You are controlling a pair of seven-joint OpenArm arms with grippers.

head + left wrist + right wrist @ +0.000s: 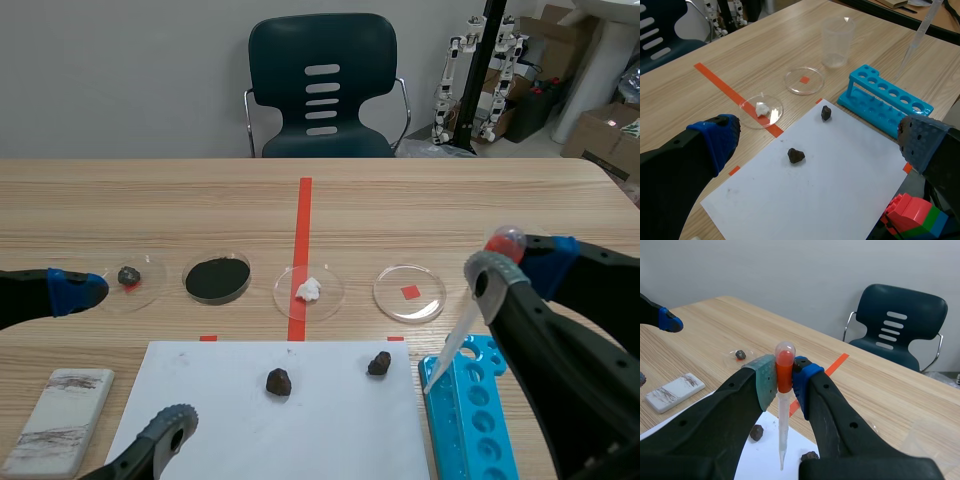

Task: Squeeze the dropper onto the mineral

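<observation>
The left gripper (820,145) is raised with its fingers spread wide apart. The right gripper (785,376) is raised, clamped on a dropper (783,430).

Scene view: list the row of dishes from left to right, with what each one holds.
leftmost dish holding a dark stone → second dish holding black powder → third dish holding a white lump → fourth dish, nothing in it, over a red tape square

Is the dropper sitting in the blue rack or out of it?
Out. The right pincer grips the dropper at its bulb, tip down in the air, clear of the blue rack.
</observation>
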